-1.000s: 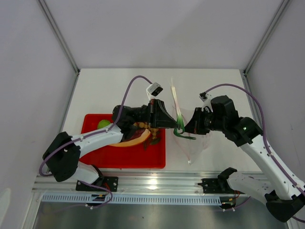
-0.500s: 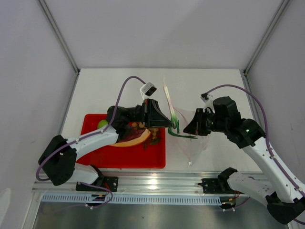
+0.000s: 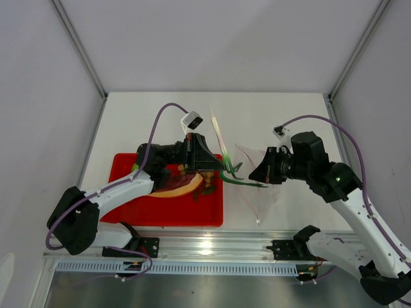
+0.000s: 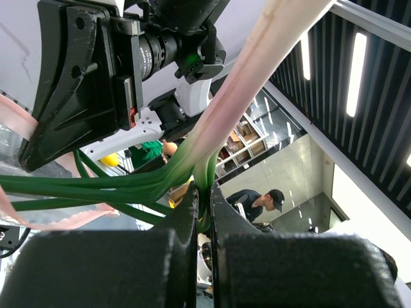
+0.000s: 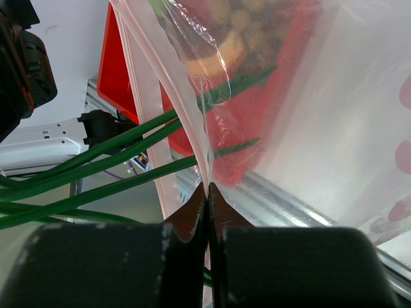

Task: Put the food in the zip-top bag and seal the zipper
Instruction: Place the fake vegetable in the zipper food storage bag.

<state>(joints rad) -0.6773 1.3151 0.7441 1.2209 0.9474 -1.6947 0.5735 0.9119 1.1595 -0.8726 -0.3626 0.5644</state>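
Note:
My left gripper point(image 3: 223, 171) is shut on the green stalks point(image 3: 219, 138) where white turns to green, and holds them up above the tray's right edge. Their pale end point(image 4: 257, 70) points away, and the leaf tips point(image 3: 252, 184) reach the mouth of the zip-top bag point(image 3: 259, 196). My right gripper point(image 3: 255, 173) is shut on the bag's top edge and lifts it off the table. In the right wrist view the jaws point(image 5: 207, 190) pinch the clear film beside the pinkish zipper point(image 5: 142, 83), and green tips point(image 5: 244, 82) show through the film. The meat slab point(image 3: 183, 185) and tan balls point(image 3: 208, 187) lie in the tray.
The red tray point(image 3: 135, 215) sits at the front left, and the left arm reaches across it. A green ball point(image 3: 136, 167) peeks out beside that arm. White walls close the table at the back and sides, and a metal rail point(image 3: 212, 244) runs along the front edge.
My left gripper has drawn to the left with the stalks, so fewer of the leaves overlap the bag. My right gripper has stayed in place, still pinching the bag.

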